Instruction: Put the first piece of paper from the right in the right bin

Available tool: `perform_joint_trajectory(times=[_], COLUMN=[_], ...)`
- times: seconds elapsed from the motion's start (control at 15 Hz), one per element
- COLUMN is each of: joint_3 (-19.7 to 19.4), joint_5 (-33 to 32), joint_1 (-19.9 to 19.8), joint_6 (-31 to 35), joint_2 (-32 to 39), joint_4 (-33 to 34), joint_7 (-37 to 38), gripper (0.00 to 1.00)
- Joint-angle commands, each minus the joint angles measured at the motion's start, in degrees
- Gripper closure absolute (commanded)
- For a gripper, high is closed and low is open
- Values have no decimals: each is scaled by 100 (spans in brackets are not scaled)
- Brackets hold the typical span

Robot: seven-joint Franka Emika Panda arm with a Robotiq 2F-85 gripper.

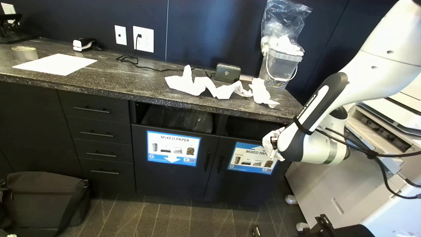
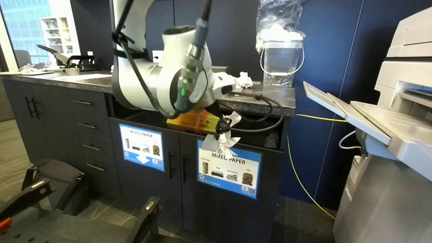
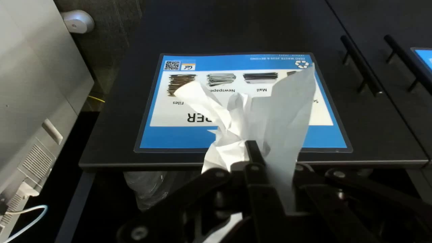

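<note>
The fingers [image 3: 254, 152] are pinching the paper [image 3: 234, 125] at its bunched middle, probably the surest hold on something presumably light, soft and tear-prone.

Right-hand sign [image 2: 230, 170] partly behind crumpled paper [image 2: 224, 144]

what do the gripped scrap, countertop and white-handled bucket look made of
Gripped scrap: matte white, likely paper, by its sharp creases and thin edges.
Countertop: stone or laminate, faintly glossy, by its speckling; can't tell which.
White-handled bucket: probably smooth clear plastic, since what lies inside shows through.
</note>
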Motion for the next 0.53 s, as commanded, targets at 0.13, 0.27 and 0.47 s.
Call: perform_joint_trajectory(times=[0.13, 0.27, 0.47], joint_3=[-124, -172, -272], joint_5=[285, 406, 666], joint_1=[200, 277, 404], joint_6=[1066, 1209, 1298], joint_2=[1161, 1406, 1696], joint_4=[927, 1241, 1735], joint_7=[81, 60, 59], gripper=[88, 88, 88])
